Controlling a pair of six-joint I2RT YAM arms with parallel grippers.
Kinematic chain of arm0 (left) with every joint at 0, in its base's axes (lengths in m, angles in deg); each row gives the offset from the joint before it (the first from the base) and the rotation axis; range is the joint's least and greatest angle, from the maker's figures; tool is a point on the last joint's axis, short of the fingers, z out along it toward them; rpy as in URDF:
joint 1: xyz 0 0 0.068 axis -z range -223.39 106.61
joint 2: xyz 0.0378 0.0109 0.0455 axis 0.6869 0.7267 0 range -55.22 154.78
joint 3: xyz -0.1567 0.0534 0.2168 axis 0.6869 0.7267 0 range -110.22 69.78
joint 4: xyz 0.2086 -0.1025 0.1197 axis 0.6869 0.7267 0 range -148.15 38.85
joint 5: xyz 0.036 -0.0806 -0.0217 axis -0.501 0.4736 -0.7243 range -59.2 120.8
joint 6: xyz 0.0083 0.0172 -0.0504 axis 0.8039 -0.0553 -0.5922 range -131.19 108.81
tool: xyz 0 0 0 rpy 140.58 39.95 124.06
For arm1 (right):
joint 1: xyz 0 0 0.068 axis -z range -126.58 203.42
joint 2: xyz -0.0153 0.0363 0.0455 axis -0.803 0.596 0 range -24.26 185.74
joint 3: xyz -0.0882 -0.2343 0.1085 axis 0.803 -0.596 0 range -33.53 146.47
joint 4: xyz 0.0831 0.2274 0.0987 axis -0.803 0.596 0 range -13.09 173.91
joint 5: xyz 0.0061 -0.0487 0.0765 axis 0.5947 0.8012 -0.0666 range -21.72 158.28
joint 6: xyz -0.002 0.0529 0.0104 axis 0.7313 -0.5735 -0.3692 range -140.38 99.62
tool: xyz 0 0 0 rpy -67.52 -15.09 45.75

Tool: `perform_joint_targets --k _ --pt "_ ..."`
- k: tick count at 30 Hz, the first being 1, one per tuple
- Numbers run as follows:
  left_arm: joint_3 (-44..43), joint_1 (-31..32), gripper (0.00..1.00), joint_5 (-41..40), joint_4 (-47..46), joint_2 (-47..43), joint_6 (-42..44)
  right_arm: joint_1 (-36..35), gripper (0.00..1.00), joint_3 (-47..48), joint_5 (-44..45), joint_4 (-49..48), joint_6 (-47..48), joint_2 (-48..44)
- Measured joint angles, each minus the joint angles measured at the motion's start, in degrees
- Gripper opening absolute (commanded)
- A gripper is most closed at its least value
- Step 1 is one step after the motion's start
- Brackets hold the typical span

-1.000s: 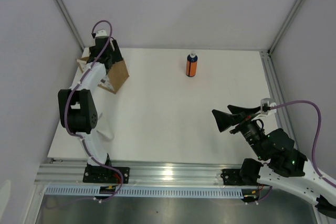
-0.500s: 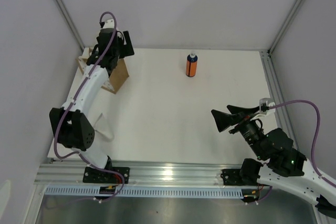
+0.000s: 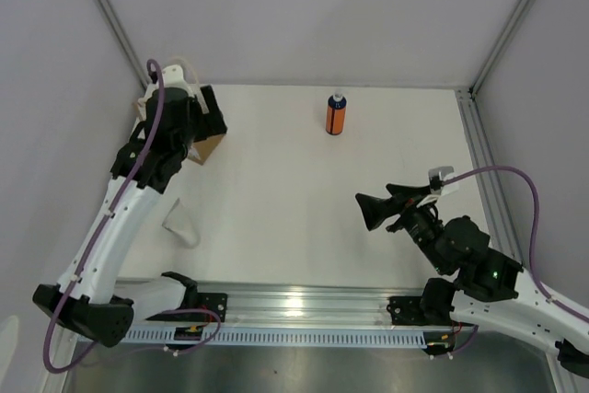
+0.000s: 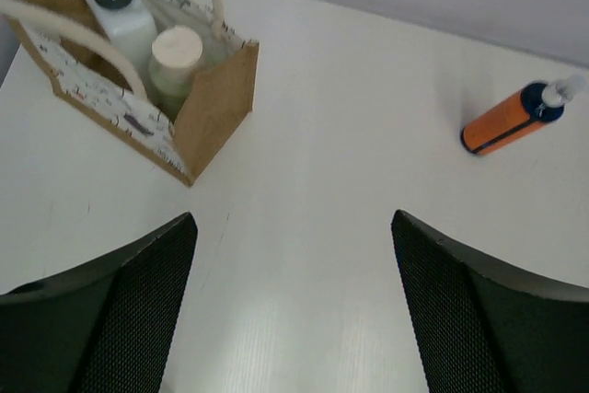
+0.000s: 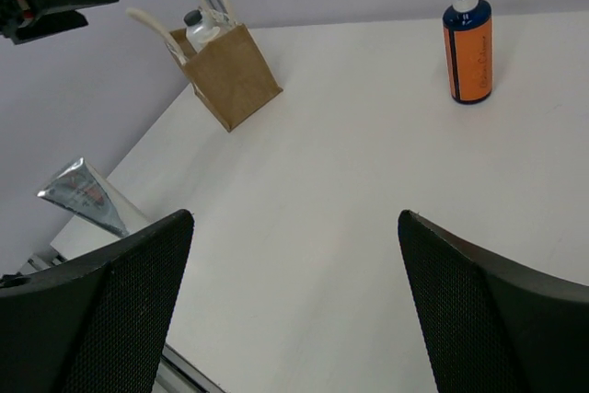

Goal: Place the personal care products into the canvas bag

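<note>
The canvas bag [image 4: 219,98] stands at the table's far left; in the top view its brown corner [image 3: 212,145] and pale handle show past my left arm. Inside it are a white bottle with a dark cap [image 4: 116,3] and a cream-white cylinder [image 4: 175,52]. The orange bottle with a dark blue cap [image 3: 336,115] stands upright at the far middle, alone [image 5: 467,48]. My left gripper [image 3: 204,115] hovers above the bag's right side, open and empty [image 4: 294,220]. Well short of the orange bottle, my right gripper [image 3: 366,212] is open and empty [image 5: 294,218].
A silvery tube [image 3: 180,224] lies near the table's left front edge [image 5: 87,195]. Grey walls and metal frame posts close in the back and both sides. An aluminium rail [image 3: 294,306] runs along the near edge.
My left arm has lifted and pulled back from the bag toward the near left, gripper still open. My right gripper has shifted slightly left and forward. The orange bottle has not moved.
</note>
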Motion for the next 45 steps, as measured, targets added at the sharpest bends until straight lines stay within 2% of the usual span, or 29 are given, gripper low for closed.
perform_joint_targets --k 8,14,20,26,28,32,37,45 --pt "10.01 0.13 0.89 3.96 13.86 -12.52 3.34 0.00 0.97 0.37 -1.11 0.00 1.64 6.05" --pt "11.23 0.22 0.87 2.08 26.56 -13.79 3.89 0.00 0.97 0.48 -1.75 0.00 2.01 6.62" --pt "8.90 0.15 0.83 -0.24 34.93 -13.86 4.92 0.00 0.97 0.96 -1.73 0.04 2.03 5.16" --pt "8.68 -1.95 0.80 -0.24 37.00 -12.87 6.21 0.00 0.97 0.98 -1.55 0.04 2.01 3.10" --pt "8.68 -2.86 0.72 -0.24 37.07 -12.07 6.34 0.00 0.97 0.98 -1.55 0.02 2.03 3.04" --pt "8.70 -3.96 0.69 -0.24 37.05 -9.73 6.88 0.00 0.97 0.98 -1.51 0.07 2.03 3.04" --pt "11.15 -7.02 0.55 1.27 35.30 -7.80 7.23 0.00 0.97 0.98 -1.25 0.07 2.03 3.04" --pt "11.82 -8.15 0.54 0.59 35.12 -5.05 7.19 0.00 0.97 0.98 -0.87 0.09 2.08 3.04"
